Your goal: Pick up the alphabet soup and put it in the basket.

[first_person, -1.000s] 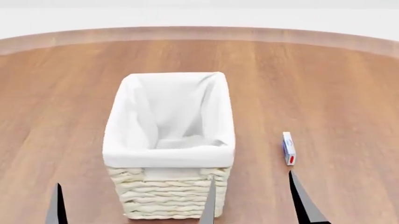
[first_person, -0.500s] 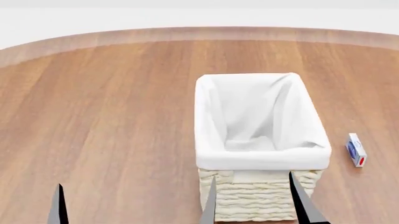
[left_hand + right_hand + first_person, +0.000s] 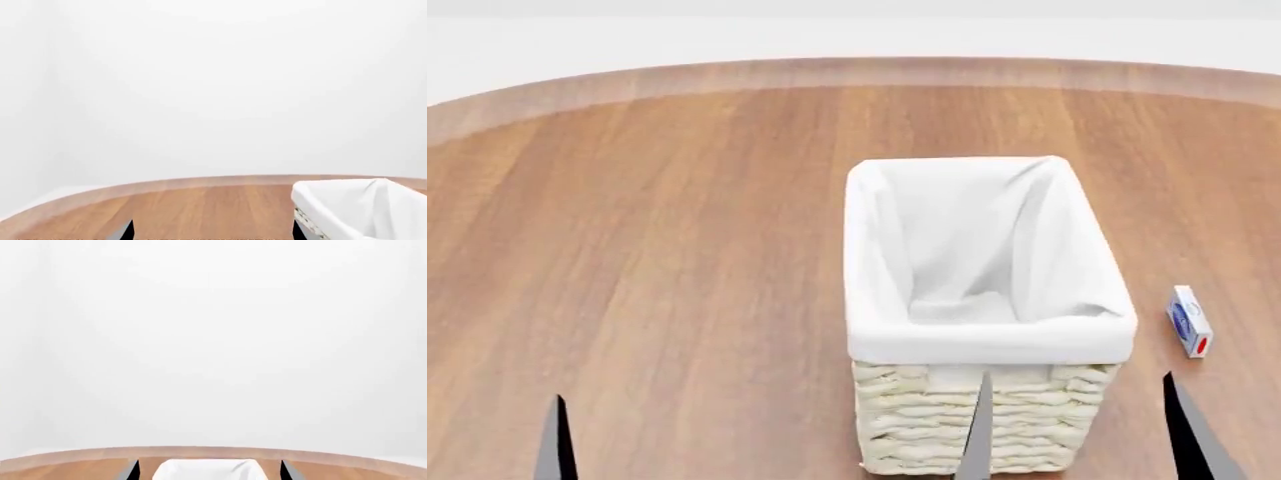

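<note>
The alphabet soup is in none of the views. The cream wicker basket (image 3: pixel 988 340) with its white liner stands on the wooden table, right of centre in the head view, and is empty as far as I see. My right gripper (image 3: pixel 1081 440) is open, low in front of the basket's near wall. The basket shows between its fingers in the right wrist view (image 3: pixel 200 466). Of my left gripper only one fingertip (image 3: pixel 557 440) shows at the lower left. In the left wrist view it (image 3: pixel 212 236) is open and empty, with the basket (image 3: pixel 360 210) off to one side.
A small white and blue box (image 3: pixel 1189 322) with a red end lies on the table just right of the basket. The round wooden table (image 3: pixel 667 250) stretches far to the left. Its curved far edge (image 3: pixel 854 68) meets a white background.
The head view swung left a second ago, so the basket now sits further right in it. In the last half second my right gripper moved right, in front of the basket.
</note>
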You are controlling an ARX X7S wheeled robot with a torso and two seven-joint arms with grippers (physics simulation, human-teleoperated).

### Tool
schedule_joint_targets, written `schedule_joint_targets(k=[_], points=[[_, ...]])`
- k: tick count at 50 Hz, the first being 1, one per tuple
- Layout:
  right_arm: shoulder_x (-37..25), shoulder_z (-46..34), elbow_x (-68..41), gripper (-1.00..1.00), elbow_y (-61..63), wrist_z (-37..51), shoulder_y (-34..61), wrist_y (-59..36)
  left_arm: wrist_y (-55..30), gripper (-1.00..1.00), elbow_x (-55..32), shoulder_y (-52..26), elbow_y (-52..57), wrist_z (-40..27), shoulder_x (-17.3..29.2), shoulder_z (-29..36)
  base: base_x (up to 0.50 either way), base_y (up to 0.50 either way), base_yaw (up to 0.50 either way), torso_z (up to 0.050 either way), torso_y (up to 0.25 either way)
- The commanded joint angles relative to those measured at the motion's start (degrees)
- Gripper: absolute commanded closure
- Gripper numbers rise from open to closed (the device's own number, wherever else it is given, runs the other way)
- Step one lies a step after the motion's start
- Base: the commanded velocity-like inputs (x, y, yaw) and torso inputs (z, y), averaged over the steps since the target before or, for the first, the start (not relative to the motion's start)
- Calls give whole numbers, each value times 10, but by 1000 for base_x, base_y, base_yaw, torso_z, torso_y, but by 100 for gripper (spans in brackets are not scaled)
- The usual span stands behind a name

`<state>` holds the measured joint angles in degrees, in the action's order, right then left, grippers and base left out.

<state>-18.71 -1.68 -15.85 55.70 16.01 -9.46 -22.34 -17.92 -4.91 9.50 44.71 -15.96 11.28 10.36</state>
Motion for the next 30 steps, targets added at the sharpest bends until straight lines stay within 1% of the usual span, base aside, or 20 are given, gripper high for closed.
schedule_joint_targets(k=[1,2,5,8,11,16,17,20,24,26,30], points=[[-123,101,-105,-100,25,60,-123,23,3,-100,-3,-8,-21,-4,3,3,0,0,0,0,0],[-123,112,-111,-100,21,60,-141,25,3,-100,-3,-9,-25,-4,3,3,0,0,0,0,0],[-118,127,-84,-100,6,50,-196,59,7,-100,-4,-12,-36,-5,3,5,0,0,0,0,0],[-102,135,-42,-100,-25,34,-251,120,15,-100,-5,-14,-51,-6,3,9,0,0,0,0,0],[-78,158,-50,-100,-62,13,-291,193,17,-100,-6,-16,-58,-9,5,12,0,0,0,0,0],[-39,179,-46,-100,-126,-20,-329,299,18,-100,-8,-19,-63,-13,8,15,0,0,0,0,0],[-25,187,-53,-100,-150,-32,-342,333,19,-100,-9,-19,-64,-13,9,15,0,0,0,0,0],[-3,198,-51,-100,-179,-43,-350,356,18,-100,-6,-21,-66,-16,10,19,0,0,0,0,0],[42,213,-19,-100,-220,-92,-352,389,19,-100,-6,-23,-68,-19,12,24,0,0,0,0,0],[61,217,-19,-100,-261,-120,-351,428,21,-100,-7,-23,-73,-20,13,25,0,0,0,0,0],[85,226,-18,-100,-323,-150,-350,474,17,-100,-9,-24,-69,-23,16,26,0,0,0,0,0]])
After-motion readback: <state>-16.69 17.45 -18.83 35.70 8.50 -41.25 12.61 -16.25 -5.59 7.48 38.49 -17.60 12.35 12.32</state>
